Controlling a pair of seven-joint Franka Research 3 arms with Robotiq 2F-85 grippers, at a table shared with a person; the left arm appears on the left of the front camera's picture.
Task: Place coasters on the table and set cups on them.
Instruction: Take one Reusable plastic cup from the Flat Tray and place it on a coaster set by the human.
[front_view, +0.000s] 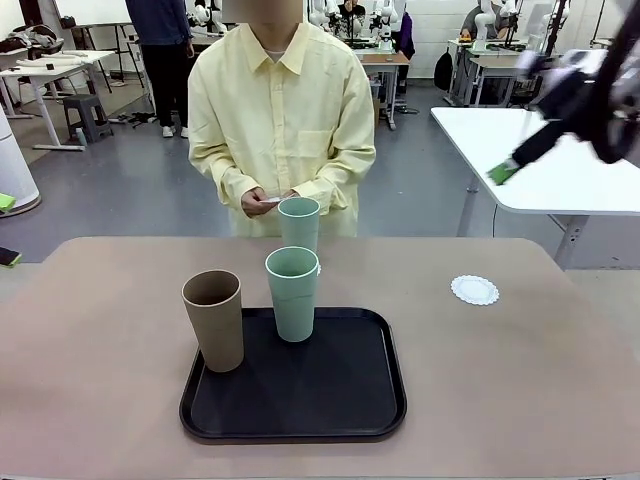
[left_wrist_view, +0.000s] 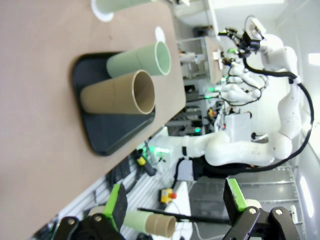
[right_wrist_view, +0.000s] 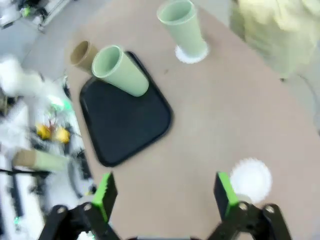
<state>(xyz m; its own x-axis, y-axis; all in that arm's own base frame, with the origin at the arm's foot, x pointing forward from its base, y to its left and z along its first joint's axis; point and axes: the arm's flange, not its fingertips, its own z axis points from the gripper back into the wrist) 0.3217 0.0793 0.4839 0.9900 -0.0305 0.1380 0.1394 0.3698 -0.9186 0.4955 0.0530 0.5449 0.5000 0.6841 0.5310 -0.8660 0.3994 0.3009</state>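
counter (front_view: 100, 330): beige-tan top, rounded corners, matte.
black tray (front_view: 300, 390) sits at 6 o'clock, near the robot's edge.
tan cup (front_view: 214, 320) stands upright on the tray's 9 o'clock edge. near mint cup (front_view: 292, 293) stands upright on the tray's 12 o'clock edge. The two are close but apart.
far mint cup (front_view: 299, 222) is off the tray at 12 o'clock, upright on a lacy white coaster (right_wrist_view: 191, 54); the scalloped rim shows around its base.
bare coaster (front_view: 474, 290) lies flat at 2 o'clock from the tray, nothing on it, well apart from every cup.
person (front_view: 280, 110) in a pale yellow shirt stands at the counter's 12 o'clock edge, hands (front_view: 268, 200) together just behind the far mint cup, holding a thin white piece, too small to identify.
left jaws: spread wide, green pads apart, nothing between them; the camera is rolled sideways, with tray and cups up ahead.
right jaws: also spread wide and empty, held high above the counter; the bare coaster sits just past one green pad. In the front view the right arm (front_view: 590, 100) is blurred, up at 2 o'clock.
room: grey floor (front_view: 130, 190), white side table (front_view: 560, 170) at 2 o'clock behind the counter, more white tables (front_view: 50, 65) and a stool (front_view: 85, 115) at 10 o'clock, another person (front_view: 165, 60) standing farther back.
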